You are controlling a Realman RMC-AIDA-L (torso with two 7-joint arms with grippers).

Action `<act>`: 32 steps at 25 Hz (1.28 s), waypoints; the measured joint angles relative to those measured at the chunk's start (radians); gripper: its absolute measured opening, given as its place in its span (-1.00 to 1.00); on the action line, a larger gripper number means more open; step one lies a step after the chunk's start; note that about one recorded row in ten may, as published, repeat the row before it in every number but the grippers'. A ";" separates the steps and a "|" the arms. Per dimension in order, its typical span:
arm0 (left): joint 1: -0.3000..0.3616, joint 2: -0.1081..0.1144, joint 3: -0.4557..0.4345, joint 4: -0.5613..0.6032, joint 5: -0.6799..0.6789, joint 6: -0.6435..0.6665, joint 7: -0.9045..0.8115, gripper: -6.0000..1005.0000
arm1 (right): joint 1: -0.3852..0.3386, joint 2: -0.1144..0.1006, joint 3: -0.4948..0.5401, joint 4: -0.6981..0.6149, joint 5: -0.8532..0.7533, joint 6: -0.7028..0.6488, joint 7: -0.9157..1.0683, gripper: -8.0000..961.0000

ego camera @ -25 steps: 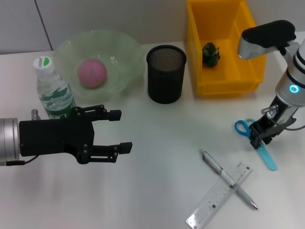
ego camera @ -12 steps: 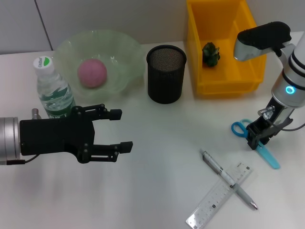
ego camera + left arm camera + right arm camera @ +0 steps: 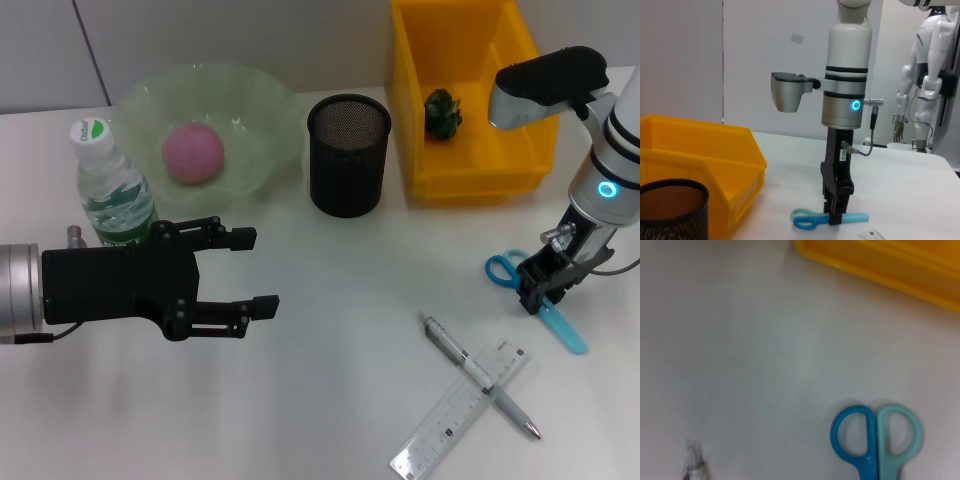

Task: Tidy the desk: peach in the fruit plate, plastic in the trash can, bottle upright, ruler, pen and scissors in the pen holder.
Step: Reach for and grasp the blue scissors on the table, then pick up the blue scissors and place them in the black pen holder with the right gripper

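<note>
Scissors (image 3: 545,297), one pair, sit under right gripper (image 3: 537,296), jaws' state unclear; left gripper (image 3: 248,272) hovers with jaws apart, empty.

Pink peach (image 3: 194,152) in a pale green plate (image 3: 262,100); black mesh holder (image 3: 347,155); yellow bin (image 3: 478,165); blue and teal scissors (image 3: 502,268); white surface (image 3: 340,300); clear ruler (image 3: 450,423).

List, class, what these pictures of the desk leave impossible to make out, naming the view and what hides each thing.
- Right pincer, head view: whether it grips the scissors; its own body covers their middle.
- Pen holder, head view: its inside is too dark to see.
- Pen, right wrist view: cut off by the picture's edge.
- Ruler, head view: its markings are too small to read.
- Bottle, head view: its base sits behind the left pincer.
</note>
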 joint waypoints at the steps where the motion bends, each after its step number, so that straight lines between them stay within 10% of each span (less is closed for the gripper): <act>1: 0.000 0.000 0.000 0.000 0.000 0.000 0.000 0.66 | 0.000 0.000 0.000 0.000 0.000 0.000 0.000 -0.50; 32: 0.008 0.002 0.000 0.014 -0.012 0.002 0.002 0.66 | -0.078 -0.007 0.111 -0.263 0.216 -0.157 -0.204 -0.51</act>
